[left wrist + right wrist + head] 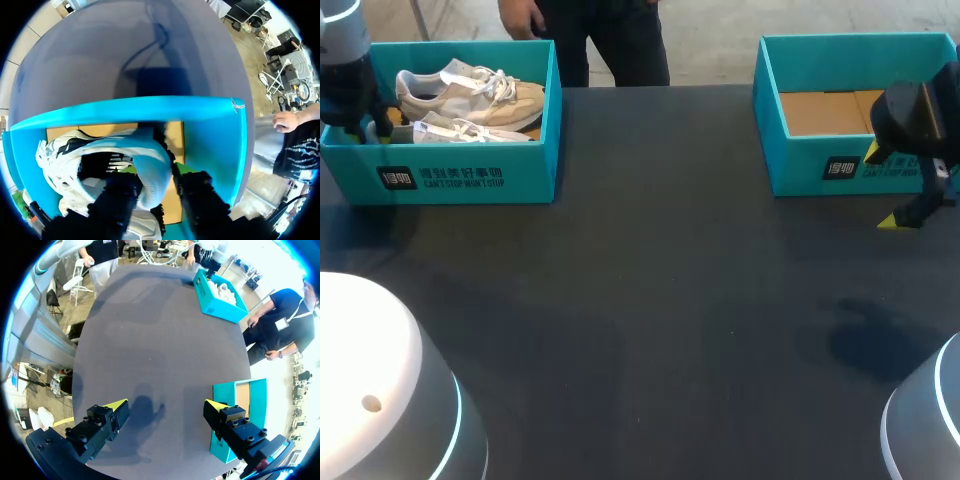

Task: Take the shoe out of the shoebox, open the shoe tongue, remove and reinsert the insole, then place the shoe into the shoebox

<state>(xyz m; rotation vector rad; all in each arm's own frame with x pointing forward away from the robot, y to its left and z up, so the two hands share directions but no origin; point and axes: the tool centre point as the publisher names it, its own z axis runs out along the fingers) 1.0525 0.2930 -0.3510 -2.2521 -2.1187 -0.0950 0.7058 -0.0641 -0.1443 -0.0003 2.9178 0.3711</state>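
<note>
The teal shoebox [455,180] at the table's far left holds two beige-and-white shoes [470,95]. My left gripper [370,120] is down inside the box's left end. In the left wrist view its fingers [127,172] are on both sides of the white heel of one shoe [150,165], and my left gripper [154,170] is closing on that shoe. The shoe lies on its sole along the box [215,135]. My right gripper [910,215] hangs open over the table's right edge, holding nothing [167,407].
A second teal box [820,165] with a bare cardboard bottom stands at the far right, just behind my right gripper; it also shows beside the right fingers [235,405]. Dark tabletop [650,300] lies between the boxes.
</note>
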